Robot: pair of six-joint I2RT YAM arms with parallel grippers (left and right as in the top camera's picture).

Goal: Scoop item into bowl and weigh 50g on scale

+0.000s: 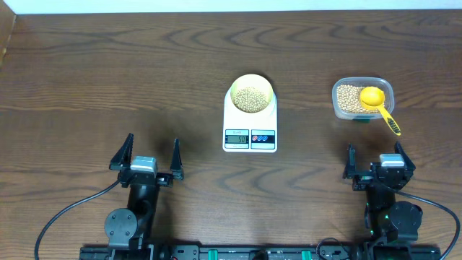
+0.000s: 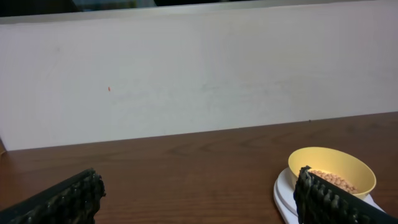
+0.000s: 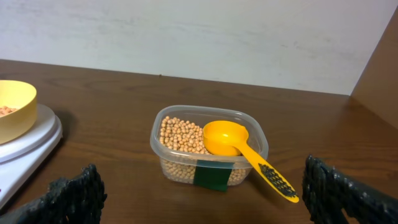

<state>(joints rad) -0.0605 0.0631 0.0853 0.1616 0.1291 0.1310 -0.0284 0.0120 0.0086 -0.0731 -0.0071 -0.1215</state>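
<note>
Left hand [image 1: 152, 139] and right hand [image 1: 375, 148] wide, empty; bowl [image 1: 250, 76] on scale [image 1: 250, 124] holds beans [image 1: 250, 99]; tub [image 1: 388, 92] holds beans, scoop [image 1: 373, 97]; display [image 1: 237, 138] illegible.

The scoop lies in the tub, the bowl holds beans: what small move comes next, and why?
Probably read the scale display first: the bowl on it holds beans, the scoop rests in the tub, and the jaws of the left gripper and right gripper stand open, empty.
</note>
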